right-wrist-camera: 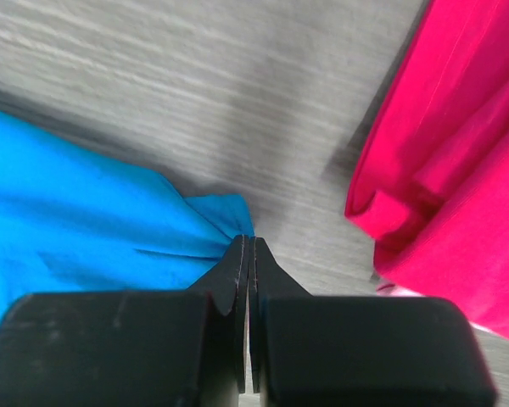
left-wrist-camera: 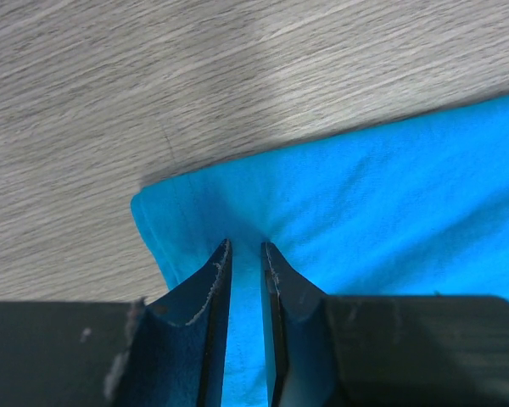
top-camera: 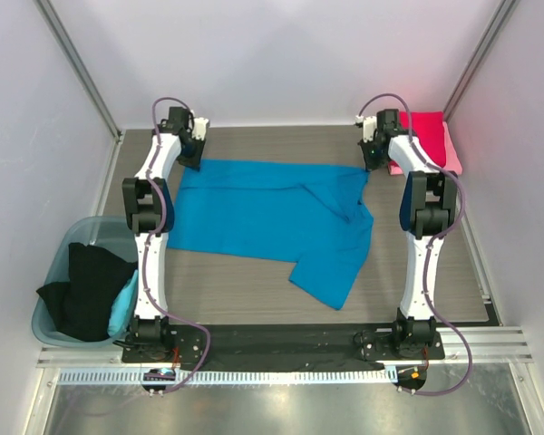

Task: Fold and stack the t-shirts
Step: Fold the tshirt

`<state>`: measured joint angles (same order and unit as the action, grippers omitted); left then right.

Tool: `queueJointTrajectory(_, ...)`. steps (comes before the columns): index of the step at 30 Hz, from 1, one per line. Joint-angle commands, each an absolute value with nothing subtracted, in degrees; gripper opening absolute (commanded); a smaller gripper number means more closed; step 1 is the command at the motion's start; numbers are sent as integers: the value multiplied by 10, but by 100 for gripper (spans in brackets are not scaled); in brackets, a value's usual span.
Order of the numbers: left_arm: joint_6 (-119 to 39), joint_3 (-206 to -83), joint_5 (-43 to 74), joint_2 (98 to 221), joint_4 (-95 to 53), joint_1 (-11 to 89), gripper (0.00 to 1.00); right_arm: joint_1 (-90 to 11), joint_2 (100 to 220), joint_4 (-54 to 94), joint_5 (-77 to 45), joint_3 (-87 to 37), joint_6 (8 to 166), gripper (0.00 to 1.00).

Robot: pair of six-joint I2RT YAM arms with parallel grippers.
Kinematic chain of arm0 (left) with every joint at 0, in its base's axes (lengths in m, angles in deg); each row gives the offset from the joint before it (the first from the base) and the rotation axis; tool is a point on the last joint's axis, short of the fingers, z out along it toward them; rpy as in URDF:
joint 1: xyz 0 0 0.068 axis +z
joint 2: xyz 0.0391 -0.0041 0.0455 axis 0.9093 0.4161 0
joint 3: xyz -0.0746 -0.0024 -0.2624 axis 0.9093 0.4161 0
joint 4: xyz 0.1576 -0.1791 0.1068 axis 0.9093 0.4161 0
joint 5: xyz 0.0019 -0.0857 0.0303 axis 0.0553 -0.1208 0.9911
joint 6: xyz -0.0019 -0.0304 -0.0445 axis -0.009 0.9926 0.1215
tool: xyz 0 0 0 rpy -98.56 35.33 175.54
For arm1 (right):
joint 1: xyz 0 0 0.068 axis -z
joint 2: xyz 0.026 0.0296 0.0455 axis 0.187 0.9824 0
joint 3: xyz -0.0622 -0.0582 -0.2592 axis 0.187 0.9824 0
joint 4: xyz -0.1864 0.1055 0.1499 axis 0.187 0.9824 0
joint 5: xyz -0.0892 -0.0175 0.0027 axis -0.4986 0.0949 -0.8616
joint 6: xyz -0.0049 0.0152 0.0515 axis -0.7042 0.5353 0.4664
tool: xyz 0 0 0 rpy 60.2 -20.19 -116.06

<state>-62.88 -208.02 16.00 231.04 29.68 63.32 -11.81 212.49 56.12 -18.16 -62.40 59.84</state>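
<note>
blue t-shirt (top-camera: 272, 213) soft, rumpled; left jaws hold nothing, right jaws clamp cloth corner.

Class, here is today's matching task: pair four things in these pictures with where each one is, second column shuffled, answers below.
1 blue t-shirt
2 crimson t-shirt
3 black t-shirt
4 left claw

A spilling out of the teal tub
B folded at the far right corner
C spread out, middle of the table
D just over a blue corner

Pairs: 1-C, 2-B, 3-A, 4-D
</note>
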Motion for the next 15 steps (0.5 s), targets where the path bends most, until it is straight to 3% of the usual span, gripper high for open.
queueJointTrajectory(1, -643, -2069, 179, 2315, 311, 636, 21, -116, 2112, 568, -158, -627, 617, 1)
queueJointTrajectory(8, -644, -2069, 183, 2304, 307, 636, 20, -115, 2115, 564, -117, -656, 651, 24)
queueJointTrajectory(15, -646, -2091, 200, 2295, 289, 637, 20, -116, 2129, 564, -126, -655, 648, 28)
